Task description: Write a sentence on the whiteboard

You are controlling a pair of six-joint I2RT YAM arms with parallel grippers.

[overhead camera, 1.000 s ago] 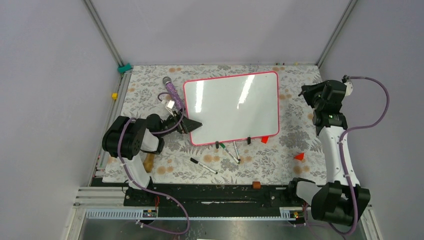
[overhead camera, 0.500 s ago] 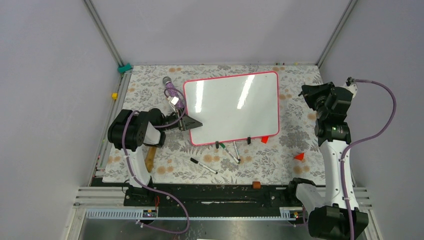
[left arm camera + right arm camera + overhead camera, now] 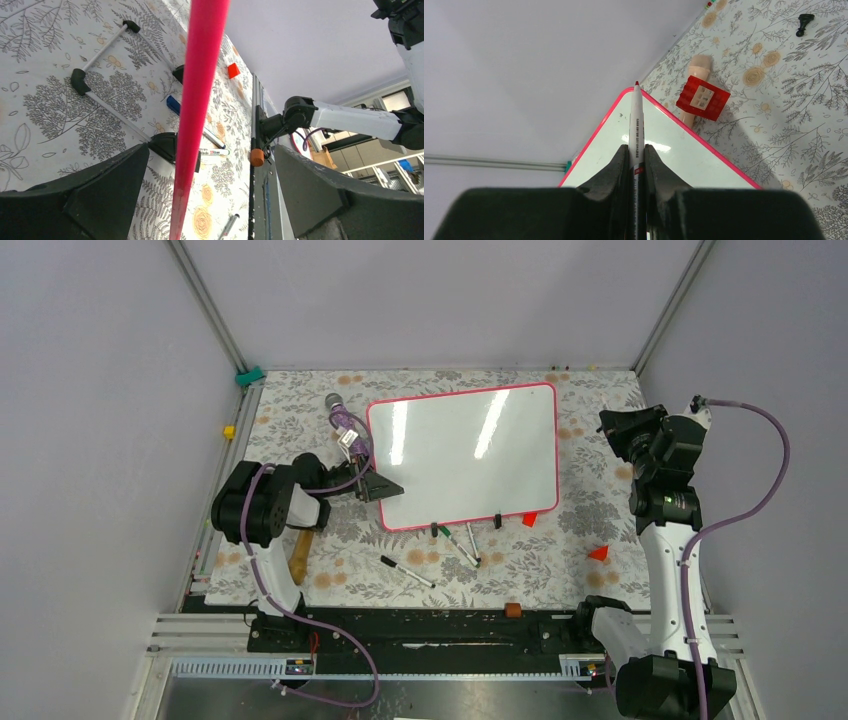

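The whiteboard (image 3: 460,455) stands tilted on the flowered cloth, glossy white with a pink-red frame and two black clips (image 3: 497,521) on its near edge. Its face shows only glare; the sentence is not in view. My left gripper (image 3: 381,487) is open at the board's near left corner. In the left wrist view the pink frame (image 3: 200,85) runs between the wide-apart fingers (image 3: 75,200). My right gripper (image 3: 610,426) hovers off the board's right edge, shut on a white marker (image 3: 636,115) whose red tip points toward the board's corner (image 3: 629,91).
Loose markers (image 3: 408,573) (image 3: 462,543) lie in front of the board. Red blocks (image 3: 528,519) (image 3: 599,553) sit near its right corner. A purple microphone (image 3: 340,415) and a wooden handle (image 3: 299,558) lie at the left. A small orange piece (image 3: 513,609) rests on the base rail.
The right arm has straightened and its wrist has shifted slightly right, still holding the marker. The left arm's elbow has shifted a little; its gripper stays at the board's corner.
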